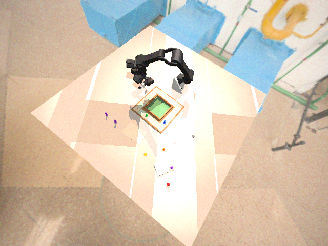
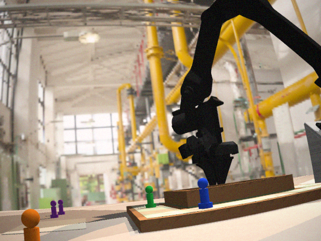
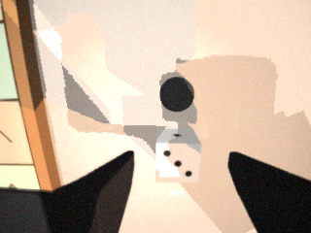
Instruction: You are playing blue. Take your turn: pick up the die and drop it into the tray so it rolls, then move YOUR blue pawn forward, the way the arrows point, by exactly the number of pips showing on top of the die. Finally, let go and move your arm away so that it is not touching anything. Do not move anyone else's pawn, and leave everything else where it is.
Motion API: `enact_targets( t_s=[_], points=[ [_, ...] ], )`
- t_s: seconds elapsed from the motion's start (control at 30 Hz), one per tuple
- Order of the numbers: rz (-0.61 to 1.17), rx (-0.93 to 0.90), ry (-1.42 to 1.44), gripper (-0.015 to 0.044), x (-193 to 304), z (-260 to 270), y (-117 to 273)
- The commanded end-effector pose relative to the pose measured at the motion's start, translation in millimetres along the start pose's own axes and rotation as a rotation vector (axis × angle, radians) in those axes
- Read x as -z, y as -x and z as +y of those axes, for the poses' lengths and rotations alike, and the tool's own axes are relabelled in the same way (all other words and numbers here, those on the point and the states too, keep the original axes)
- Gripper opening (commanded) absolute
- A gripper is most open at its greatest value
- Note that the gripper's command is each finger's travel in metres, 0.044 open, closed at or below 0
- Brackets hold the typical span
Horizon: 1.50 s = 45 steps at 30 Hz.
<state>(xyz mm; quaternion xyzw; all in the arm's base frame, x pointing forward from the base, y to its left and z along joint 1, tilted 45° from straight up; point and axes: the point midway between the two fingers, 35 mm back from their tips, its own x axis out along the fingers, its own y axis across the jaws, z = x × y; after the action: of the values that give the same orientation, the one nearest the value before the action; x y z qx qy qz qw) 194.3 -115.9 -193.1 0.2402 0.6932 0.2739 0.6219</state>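
A white die lies on the table beyond the board's edge, its larger visible face showing three pips. My gripper is open and points down, with the die between the fingertips in the wrist view; contact is not visible. The blue pawn stands upright on the board's track. The green-floored tray with brown walls is in the board's middle; its floor is hidden in the exterior view.
A black disc lies close to the die. The green pawn stands on the board. Purple pawns, an orange pawn, a red pawn, a yellow disc and a grey disc are off the board.
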Motion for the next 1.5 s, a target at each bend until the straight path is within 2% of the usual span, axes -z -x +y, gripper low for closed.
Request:
enact_targets(
  t_s=[0.0, 0.13, 0.33, 0.57, 0.67, 1.1, 1.3, 1.47],
  points=[
    [0.0, -0.01, -0.007, 0.0275, 1.3, 2.0, -8.8],
    [0.0, -0.01, -0.006, 0.0275, 1.5, 2.2, -12.7],
    [0.0, -0.01, -0.006, 0.0118, 1.5, 2.2, -12.7],
    [0.0, -0.01, -0.006, 0.0071, 1.5, 2.2, -12.7],
    [0.0, -0.01, -0.007, 0.0, 0.6, 1.9, -7.4],
    [0.001, -0.008, -0.008, 0.0, -1.4, 10.8, 104.7],
    [0.001, -0.007, -0.025, 0.0, -2.5, 14.1, 110.5],
    [0.0, 0.002, -0.148, 0.0, -14.7, 29.9, 110.8]
  ],
)
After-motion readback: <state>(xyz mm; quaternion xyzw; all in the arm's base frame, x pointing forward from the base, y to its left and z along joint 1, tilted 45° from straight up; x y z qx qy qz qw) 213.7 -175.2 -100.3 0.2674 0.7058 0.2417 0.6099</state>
